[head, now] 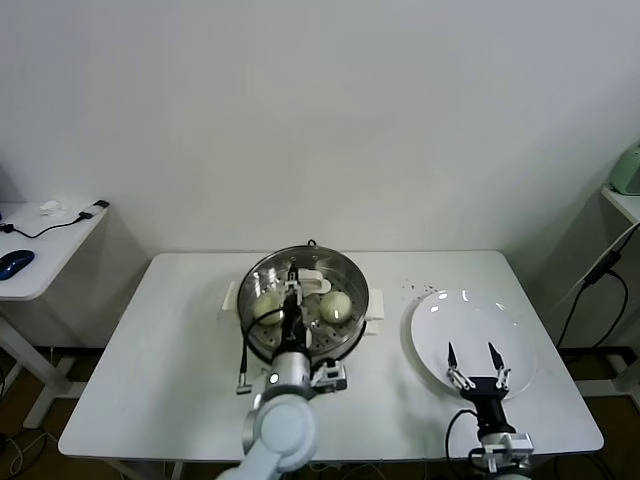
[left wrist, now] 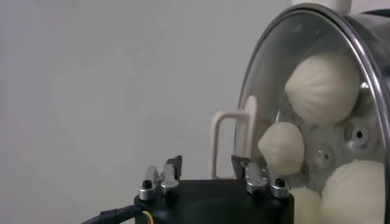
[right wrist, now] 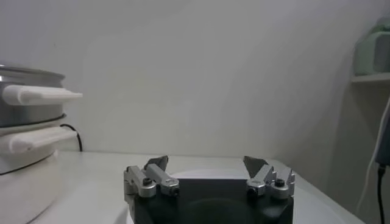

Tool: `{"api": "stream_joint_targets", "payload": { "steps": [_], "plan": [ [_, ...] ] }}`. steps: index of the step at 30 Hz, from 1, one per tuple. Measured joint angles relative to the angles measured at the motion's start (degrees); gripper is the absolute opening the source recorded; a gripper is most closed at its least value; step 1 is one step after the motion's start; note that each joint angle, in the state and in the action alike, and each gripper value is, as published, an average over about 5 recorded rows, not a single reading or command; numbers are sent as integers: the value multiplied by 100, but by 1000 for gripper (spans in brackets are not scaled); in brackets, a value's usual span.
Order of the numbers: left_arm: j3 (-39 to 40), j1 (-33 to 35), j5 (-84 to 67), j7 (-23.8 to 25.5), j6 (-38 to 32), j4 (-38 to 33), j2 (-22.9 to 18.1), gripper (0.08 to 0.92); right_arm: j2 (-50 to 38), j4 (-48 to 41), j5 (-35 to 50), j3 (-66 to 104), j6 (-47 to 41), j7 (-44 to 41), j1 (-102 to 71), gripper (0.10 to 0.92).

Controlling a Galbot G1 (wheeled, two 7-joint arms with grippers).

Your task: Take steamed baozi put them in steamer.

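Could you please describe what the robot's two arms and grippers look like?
Both grippers, left gripper and right gripper, have matte black bodies, silver metal knuckles with dark screws and dark pointed fingers. The left arm ends in a rounded pale grey-white shell with a silver wrist collar; a black cable loops beside it.

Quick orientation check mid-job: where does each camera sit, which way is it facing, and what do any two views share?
Head: above, looking down at the table, steamer, plate; both arms show.
Left wrist: over the steamer, facing baozi; open left gripper shows.
Right wrist: low over the plate, facing the wall; open right gripper shows.
Shared: the steamer in all.
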Motion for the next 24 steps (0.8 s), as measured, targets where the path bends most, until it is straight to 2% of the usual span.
{"api": "stream_joint_targets", "payload": {
  "steps": [4, 8, 17, 24],
  "plan": [
    [-86, 155, -496, -228, -170, -345, 119, 719, -8, 41, 59, -48, -33, 49, 7, 823],
    [-306, 342, -1338, -598, -489, -681, 173, 804, -17, 105, 122, -81, -30, 76, -13, 823],
    [-1561, 951, -4142, -1626, -1817, -1179, 145, 823, -73, 266, 205, -103, 27, 108, -86, 823],
    [-2942, 1543, -6796, -1831, -2891, -1002, 379, 823, -142, 253, 195, -104, 105, 73, -61, 823]
  ]
}}
